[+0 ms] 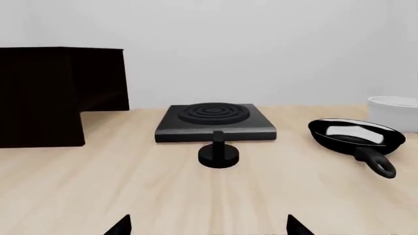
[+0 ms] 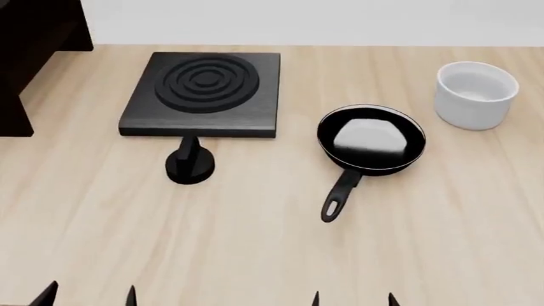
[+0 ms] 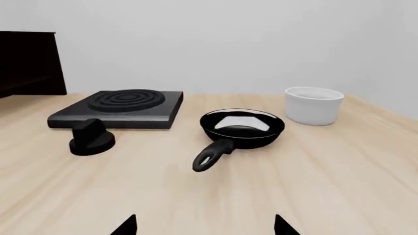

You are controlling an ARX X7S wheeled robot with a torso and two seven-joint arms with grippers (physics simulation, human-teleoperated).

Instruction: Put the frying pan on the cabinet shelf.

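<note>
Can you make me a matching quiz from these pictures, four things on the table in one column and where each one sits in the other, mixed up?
Things:
1. frying pan
2. white cup
3. stove plate
4. black knob

Places, as the head view shows them:
A. directly in front of the stove plate, nearer the robot
B. far right of the tabletop
C. between the stove plate and the cup, handle towards the robot
D. beside the dark cabinet, on its right

Pairs: 1-C, 2-B, 3-D, 4-A

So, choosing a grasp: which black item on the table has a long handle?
The frying pan: its handle ends in a rounded tip; the stove plate and knob have none.
</note>
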